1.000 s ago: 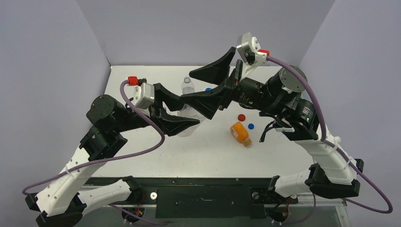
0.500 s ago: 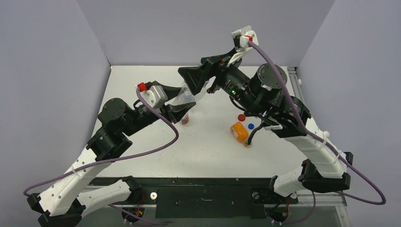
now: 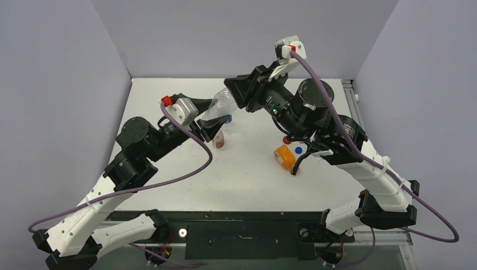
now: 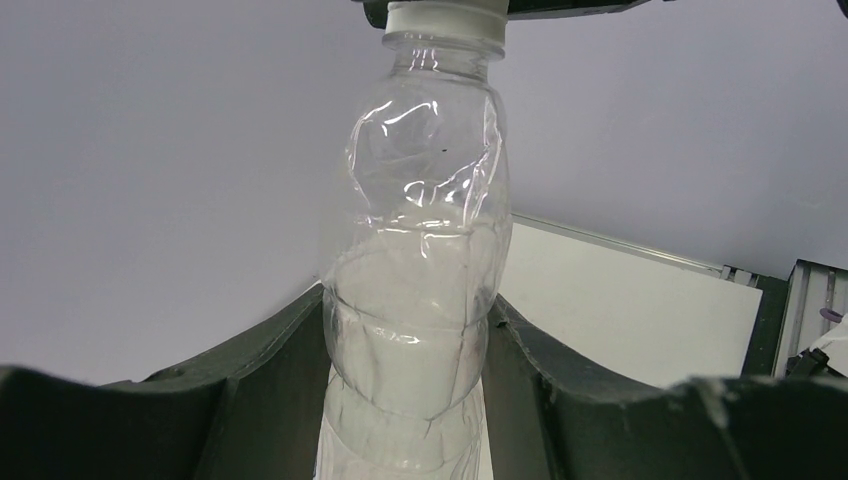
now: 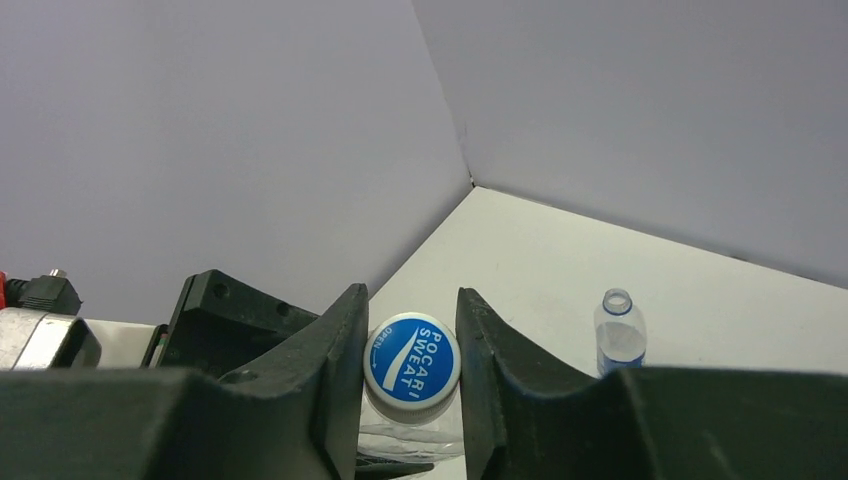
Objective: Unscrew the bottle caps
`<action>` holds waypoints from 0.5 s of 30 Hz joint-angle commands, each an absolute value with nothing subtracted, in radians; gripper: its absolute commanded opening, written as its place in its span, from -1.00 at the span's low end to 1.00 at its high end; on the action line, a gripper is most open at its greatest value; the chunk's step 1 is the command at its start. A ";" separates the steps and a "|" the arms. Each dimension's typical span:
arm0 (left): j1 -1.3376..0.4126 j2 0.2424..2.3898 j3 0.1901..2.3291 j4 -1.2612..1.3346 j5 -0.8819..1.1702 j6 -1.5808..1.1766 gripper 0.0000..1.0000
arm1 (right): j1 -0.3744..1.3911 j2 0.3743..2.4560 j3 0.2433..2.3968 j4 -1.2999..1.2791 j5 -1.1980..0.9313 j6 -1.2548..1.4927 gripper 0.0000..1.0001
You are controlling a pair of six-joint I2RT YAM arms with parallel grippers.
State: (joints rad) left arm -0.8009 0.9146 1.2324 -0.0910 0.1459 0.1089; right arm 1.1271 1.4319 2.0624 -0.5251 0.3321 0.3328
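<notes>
My left gripper (image 3: 212, 125) is shut on the body of a clear unlabelled bottle (image 3: 221, 106), held off the table and tilted toward the right arm. In the left wrist view the bottle (image 4: 425, 250) sits squeezed between both fingers. My right gripper (image 3: 241, 93) is shut on that bottle's cap (image 5: 412, 358), white-rimmed with a blue printed top. The same cap (image 4: 443, 14) shows at the top edge of the left wrist view.
A short bottle with a reddish label (image 3: 220, 140) stands below the held one. An orange bottle (image 3: 286, 157) lies on its side, with a loose blue cap (image 3: 298, 150) and a red cap (image 3: 287, 139) beside it. A capless blue-labelled bottle (image 5: 622, 335) stands further back.
The left arm tilted the clear bottle toward the right arm. The right gripper, wide open before, came over the bottle's top and shut on its cap.
</notes>
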 commanded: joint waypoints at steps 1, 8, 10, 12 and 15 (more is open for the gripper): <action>-0.796 0.912 1.244 -0.017 0.121 0.083 -0.63 | 1.123 1.405 2.067 -0.513 0.319 0.341 -0.66; -0.795 0.913 1.279 -0.016 0.228 -0.019 -0.62 | 1.060 1.393 2.091 -0.505 0.020 0.290 -1.00; -0.793 0.912 1.292 -0.018 0.339 -0.067 -0.62 | 1.038 1.369 2.070 -0.468 -0.172 0.259 -1.00; -0.792 0.917 1.317 -0.031 0.468 -0.115 -0.62 | 1.024 1.351 2.055 -0.430 -0.332 0.244 -1.00; -0.793 0.933 1.354 -0.036 0.629 -0.213 -0.62 | 1.011 1.346 2.073 -0.405 -0.497 0.251 -1.00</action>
